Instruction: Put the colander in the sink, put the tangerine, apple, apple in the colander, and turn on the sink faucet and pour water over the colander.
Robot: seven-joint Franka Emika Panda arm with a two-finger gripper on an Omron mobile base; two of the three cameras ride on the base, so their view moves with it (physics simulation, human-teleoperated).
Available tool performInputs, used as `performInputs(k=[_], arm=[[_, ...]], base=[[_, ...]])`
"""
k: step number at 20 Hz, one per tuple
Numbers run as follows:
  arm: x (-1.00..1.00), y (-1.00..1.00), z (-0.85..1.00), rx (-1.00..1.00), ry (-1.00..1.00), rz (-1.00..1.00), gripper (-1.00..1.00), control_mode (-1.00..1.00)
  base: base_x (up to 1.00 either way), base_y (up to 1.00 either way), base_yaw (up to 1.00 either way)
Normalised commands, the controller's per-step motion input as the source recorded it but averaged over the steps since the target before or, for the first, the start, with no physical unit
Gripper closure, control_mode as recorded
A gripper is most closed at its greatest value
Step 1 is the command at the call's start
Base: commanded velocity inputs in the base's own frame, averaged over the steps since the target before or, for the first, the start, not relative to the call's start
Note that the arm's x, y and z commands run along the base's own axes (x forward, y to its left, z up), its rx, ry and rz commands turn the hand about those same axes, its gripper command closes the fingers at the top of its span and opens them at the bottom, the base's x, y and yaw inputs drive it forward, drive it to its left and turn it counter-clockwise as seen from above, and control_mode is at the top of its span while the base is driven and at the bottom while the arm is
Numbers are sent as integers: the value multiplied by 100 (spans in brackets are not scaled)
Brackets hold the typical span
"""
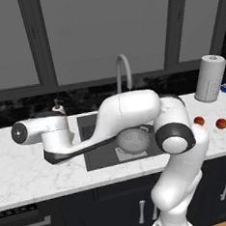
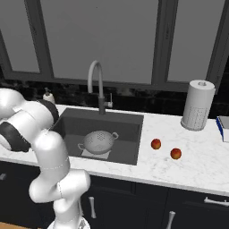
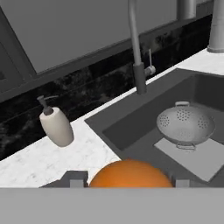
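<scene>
The orange tangerine [image 3: 129, 175] sits between my gripper's [image 3: 129, 183] two fingertips at the bottom of the hand view, and the gripper is shut on it. My hand hangs over the counter left of the sink [image 2: 129, 129]. The grey colander [image 3: 186, 124] stands upright and empty inside the sink on the light panel, also seen in the base views [image 1: 133, 139] [image 2: 98, 141]. Two red apples [image 2: 155, 144] [image 2: 175, 154] lie on the counter right of the sink. Behind the basin rises the gooseneck sink faucet [image 2: 96, 80] [image 3: 136, 52].
A cream soap bottle [image 3: 56, 124] stands on the counter at the back left of the sink. A paper towel roll [image 2: 197, 105] stands at the back right, with a blue object [image 2: 222, 127] at the right edge. My arm reaches across the sink's left half [image 1: 97, 160].
</scene>
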Motion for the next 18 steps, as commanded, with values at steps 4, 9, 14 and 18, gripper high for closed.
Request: performInputs(k=[4,9,14,18], arm=[[-43,-86,79,13,-42,-22,100,-100],[-67,-88,46,15,-42,-20,100,-100],[-87,-92,15,20,-31,-19,100,-100],[-71,-100,0,40,-4,-25,100,-100]], base=[[0,0,0],[0,0,0],[0,0,0],[0,0,0]])
